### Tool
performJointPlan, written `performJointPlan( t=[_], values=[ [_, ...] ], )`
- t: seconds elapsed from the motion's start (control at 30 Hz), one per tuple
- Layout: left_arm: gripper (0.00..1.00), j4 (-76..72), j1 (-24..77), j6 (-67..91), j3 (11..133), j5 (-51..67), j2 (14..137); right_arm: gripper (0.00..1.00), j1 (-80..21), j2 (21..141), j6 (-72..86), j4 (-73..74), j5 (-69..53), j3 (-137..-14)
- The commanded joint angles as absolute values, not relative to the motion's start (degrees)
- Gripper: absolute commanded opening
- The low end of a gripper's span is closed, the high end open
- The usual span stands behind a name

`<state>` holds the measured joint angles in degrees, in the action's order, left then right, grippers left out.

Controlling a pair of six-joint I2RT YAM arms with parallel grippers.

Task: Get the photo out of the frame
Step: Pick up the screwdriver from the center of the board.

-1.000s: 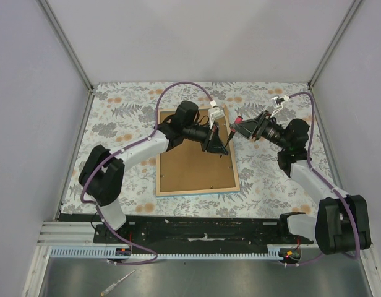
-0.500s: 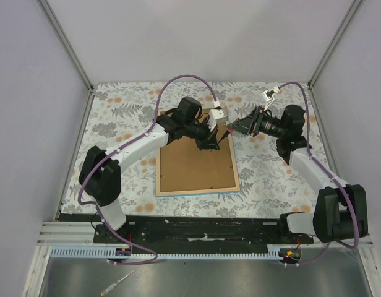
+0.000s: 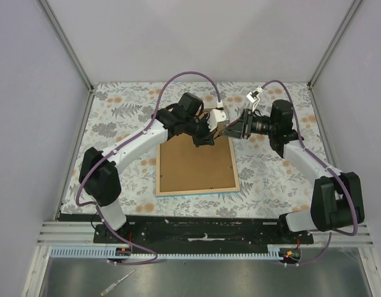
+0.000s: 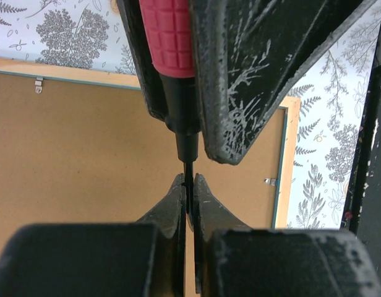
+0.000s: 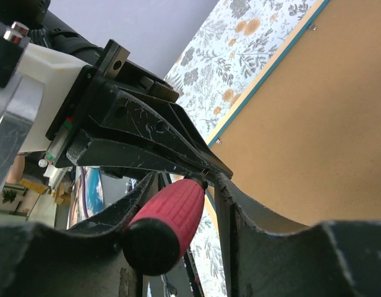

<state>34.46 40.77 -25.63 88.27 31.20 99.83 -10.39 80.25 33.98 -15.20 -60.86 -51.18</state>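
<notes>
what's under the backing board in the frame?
Nothing visible: the backing board fills the face-down frame, with small clips at its edge. Anything beneath, photo included, is covered.

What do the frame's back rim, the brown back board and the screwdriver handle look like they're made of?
The frame's back rim: pale bare wood by its colour, likely unvarnished. The brown back board: matte fibreboard or card, evenly flat, no grain showing. The screwdriver handle: red plastic or rubber, with a moulded grid texture.
</notes>
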Motion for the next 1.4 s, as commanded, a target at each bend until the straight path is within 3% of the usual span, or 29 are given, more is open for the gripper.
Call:
performJointPlan(
  t=[0.0, 0.43, 0.6, 0.63, 0.7, 0.77, 0.83, 0.93, 1.17, 1.37],
  values=[
    [0.02, 36.6, 42.3, -30.8, 91.4, 29.5, 100.6, 0.46, -11.3, 81.3, 32.1, -13.9, -62.9, -53.9],
    [0.02, 37.9, 43.2, -31.4, 93.5, 27.8, 102.1, 0.28, -13.2, 82.9, 29.6, -11.6, -62.9, -54.9],
    [0.02, 37.9, 43.4, -31.2, 93.7, 27.2, 102.3, 0.01, -13.4, 83.1, 29.4, -11.3, -63.0, -55.0],
    [0.05, 37.9, 43.4, -31.0, 93.9, 27.0, 102.4, 0.0, -13.4, 83.1, 29.4, -11.3, -63.0, -55.0],
    [0.16, 38.0, 43.4, -30.8, 94.1, 26.4, 102.5, 0.0, -13.4, 83.2, 29.3, -11.0, -63.4, -55.2],
    [0.34, 37.5, 43.4, -30.7, 94.1, 25.8, 102.2, 0.0, -13.4, 83.3, 29.1, -11.0, -63.5, -55.2],
    [0.62, 36.9, 43.4, -30.2, 93.9, 24.8, 101.6, 0.0, -13.4, 83.1, 28.4, -11.1, -62.8, -55.1],
    [0.87, 35.6, 43.2, -29.5, 92.7, 23.3, 99.4, 0.0, -12.9, 82.1, 27.7, -11.4, -61.3, -54.6],
    [0.93, 32.4, 38.9, -27.8, 85.9, 22.5, 89.7, 0.0, -8.6, 78.7, 27.8, -15.8, -58.9, -51.5],
    [0.94, 30.1, 26.9, -25.0, 77.7, 25.8, 82.3, 0.03, -4.1, 75.4, 28.5, -16.8, -57.3, -50.3]
  ],
)
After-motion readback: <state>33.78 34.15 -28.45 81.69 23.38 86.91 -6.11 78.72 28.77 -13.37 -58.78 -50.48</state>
